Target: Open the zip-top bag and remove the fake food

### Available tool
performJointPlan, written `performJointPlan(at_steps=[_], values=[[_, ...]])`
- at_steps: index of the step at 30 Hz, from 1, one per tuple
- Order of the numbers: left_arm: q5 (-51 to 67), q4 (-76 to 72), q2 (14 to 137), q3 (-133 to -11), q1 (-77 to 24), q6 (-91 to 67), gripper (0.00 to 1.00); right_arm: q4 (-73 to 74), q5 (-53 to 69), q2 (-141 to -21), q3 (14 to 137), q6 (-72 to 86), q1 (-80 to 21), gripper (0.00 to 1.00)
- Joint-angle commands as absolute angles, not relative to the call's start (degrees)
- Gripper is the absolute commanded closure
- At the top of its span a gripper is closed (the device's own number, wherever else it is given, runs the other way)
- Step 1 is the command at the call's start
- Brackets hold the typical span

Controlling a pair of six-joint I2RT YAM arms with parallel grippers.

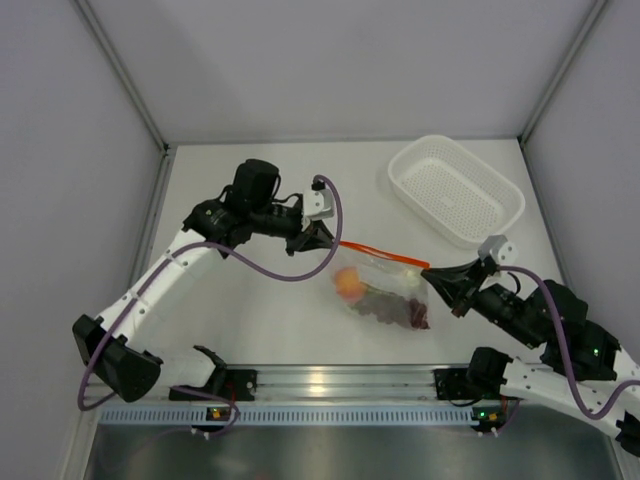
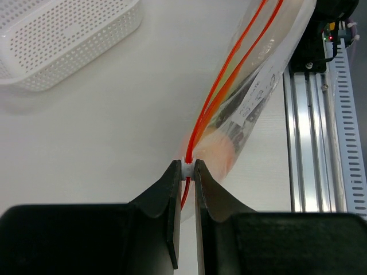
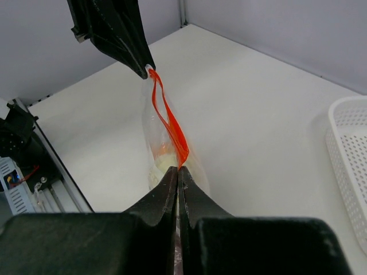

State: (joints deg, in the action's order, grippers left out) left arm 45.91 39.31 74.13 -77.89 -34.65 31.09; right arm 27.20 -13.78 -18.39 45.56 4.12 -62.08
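Note:
The clear zip-top bag (image 1: 385,290) hangs stretched between my two grippers, its orange-red zipper strip (image 1: 385,252) along the top. My left gripper (image 1: 328,240) is shut on the white slider (image 2: 188,169) at the strip's left end. My right gripper (image 1: 430,277) is shut on the bag's right end (image 3: 181,163). The strip's two tracks (image 3: 166,117) gape apart in the right wrist view. Inside the bag lie the round orange-pink fruit (image 1: 347,283), the dark purple-red grapes (image 1: 408,312) and a pale green stalk (image 1: 385,285). The fruit also shows in the left wrist view (image 2: 215,152).
The white perforated basket (image 1: 456,187) stands at the back right and shows in the left wrist view (image 2: 57,40). An aluminium rail (image 1: 330,382) runs along the table's near edge. Grey walls enclose the table on three sides.

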Motion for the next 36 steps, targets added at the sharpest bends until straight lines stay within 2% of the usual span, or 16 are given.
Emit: performJointPlan(at_steps=[1, 8, 14, 17, 20, 27, 36], values=[[44.57, 41.04, 75.76, -77.78, -32.44, 33.49, 1.0, 27.25, -16.08, -17.32, 49.48, 4.75, -62.49, 1.0], [39.38, 42.27, 75.32, -76.55, -31.29, 33.31, 0.99, 25.93, -16.09, -18.28, 49.4, 5.45, -62.49, 1.0], [36.84, 44.73, 74.44, -76.2, -31.29, 33.13, 0.87, 21.71, -13.89, -21.53, 46.5, 5.8, -62.4, 1.0], [34.37, 45.79, 73.83, -75.42, -31.29, 33.57, 0.87, 20.74, -13.97, -21.88, 45.88, 5.8, -62.49, 1.0], [34.27, 45.88, 73.83, -74.53, -31.29, 33.84, 0.96, 20.22, -14.41, -21.71, 45.62, 5.8, -62.49, 1.0], [34.89, 45.7, 73.74, -74.36, -31.29, 34.88, 1.0, 21.09, -15.82, -20.84, 45.27, 5.54, -62.49, 1.0], [42.19, 45.88, 72.34, -75.5, -30.06, 35.95, 1.0, 22.24, -14.24, -18.72, 44.47, 5.27, -62.49, 1.0]])
